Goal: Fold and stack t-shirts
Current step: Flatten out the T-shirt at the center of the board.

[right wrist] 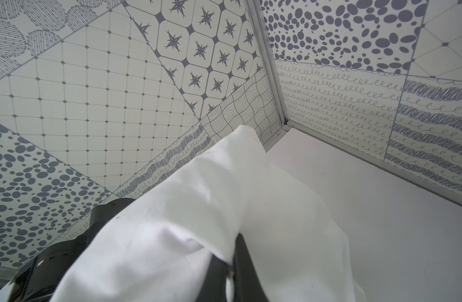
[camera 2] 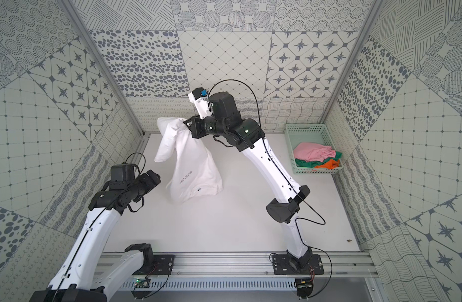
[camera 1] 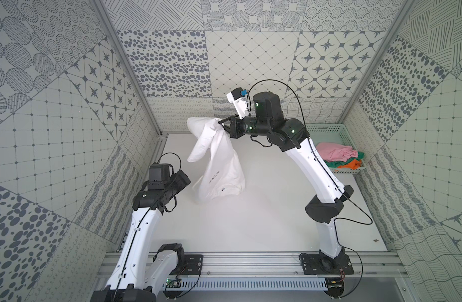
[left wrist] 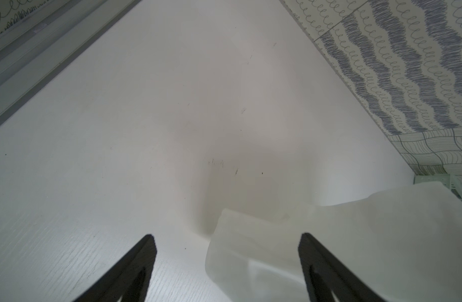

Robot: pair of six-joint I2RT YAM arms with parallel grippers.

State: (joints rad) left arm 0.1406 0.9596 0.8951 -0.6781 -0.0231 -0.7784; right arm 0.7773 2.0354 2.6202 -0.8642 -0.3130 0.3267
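White shirt: hung from right gripper, jaws clamped on its top edge; whether lower end touches table: cannot tell. Left gripper: jaws wide, empty, beside shirt. Pink shirt, green shirt, orange shirt: in basket.

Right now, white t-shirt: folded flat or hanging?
Hanging, unfolded: the white t-shirt drapes down bunched from the right gripper, shut on its upper end. Whether its bottom touches the table: cannot tell.

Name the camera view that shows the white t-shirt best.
Both top views: the white t-shirt hangs whole from the right gripper. The right wrist view shows only bunched cloth at the grip; the left wrist view, one blurred edge.
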